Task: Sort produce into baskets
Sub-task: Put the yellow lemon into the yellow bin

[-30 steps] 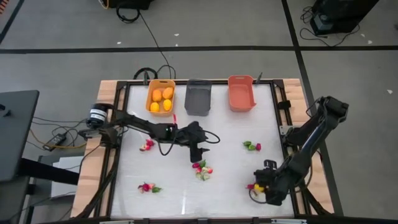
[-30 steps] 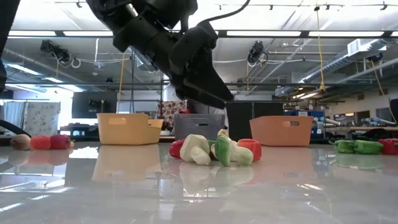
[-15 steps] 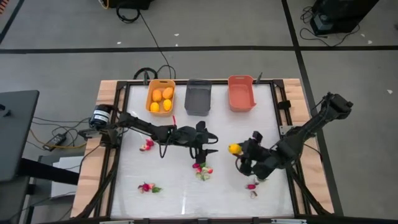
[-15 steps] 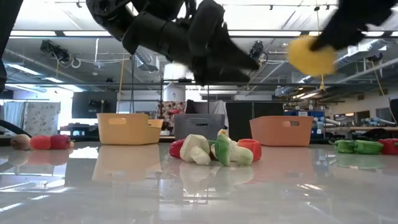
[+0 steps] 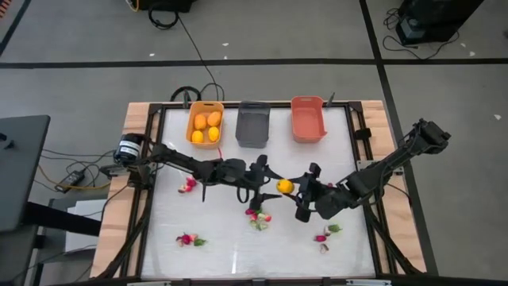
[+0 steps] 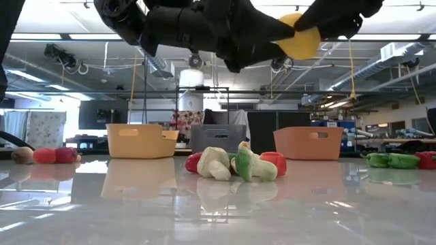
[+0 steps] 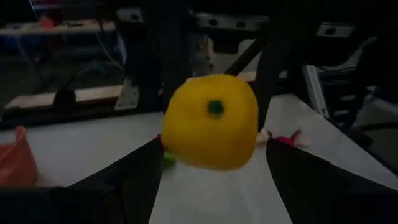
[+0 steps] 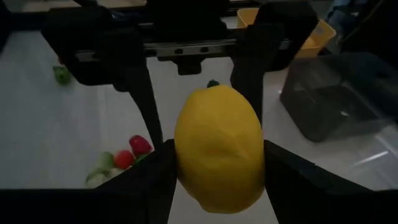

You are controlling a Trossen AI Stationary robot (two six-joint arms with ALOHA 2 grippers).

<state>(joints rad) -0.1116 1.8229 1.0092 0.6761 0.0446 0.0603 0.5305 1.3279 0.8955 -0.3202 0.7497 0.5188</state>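
Right hand (image 5: 290,189) pinching yellow fruit (image 5: 284,186) mid-air above counter (image 5: 214,238) centre; left hand (image 5: 267,181) spread, fingers flanking same fruit, facing it. Baskets (image 5: 253,125) sitting along far edge.

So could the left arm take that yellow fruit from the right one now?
Probably yes. The right gripper holds the yellow fruit up over mid-table, and the left gripper is open right beside it, its fingers either side of the fruit with nothing between.
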